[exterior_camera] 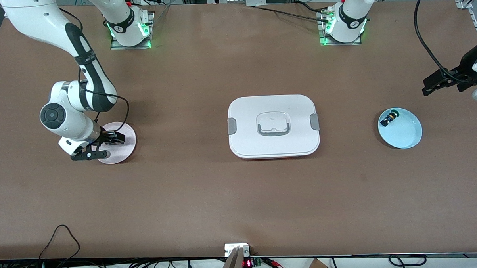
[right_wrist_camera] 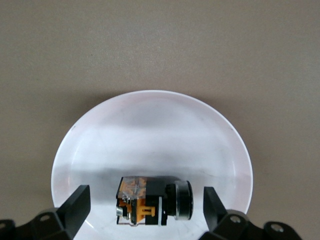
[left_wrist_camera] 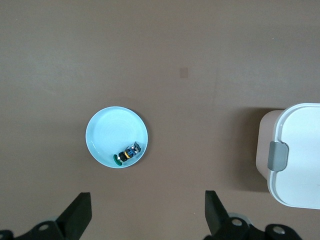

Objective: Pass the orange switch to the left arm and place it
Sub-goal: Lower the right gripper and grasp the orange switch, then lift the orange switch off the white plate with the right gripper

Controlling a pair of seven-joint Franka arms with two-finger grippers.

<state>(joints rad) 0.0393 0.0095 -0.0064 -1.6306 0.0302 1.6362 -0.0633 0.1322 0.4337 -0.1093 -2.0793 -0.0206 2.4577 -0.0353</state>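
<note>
Your large white latched box (exterior_camera: 273,126) sits mid-tabletop (exterior_camera: 208,190), between a light-blue round plate (exterior_camera: 405,134) and a pink round plate (exterior_camera: 122,152). Your small black orange-banded switch (right_wrist_camera: 152,201) lies sideways on the pink plate, between the open, empty fingers of the right pincer (right_wrist_camera: 145,210). Your left pincer (left_wrist_camera: 147,217) hangs open and empty near the blue plate.

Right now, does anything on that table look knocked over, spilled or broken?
Nothing spilled or broken. The orange switch lies on its side on the pink plate, between the open right gripper. The green switch lies likewise on the blue plate. The box sits shut.
</note>
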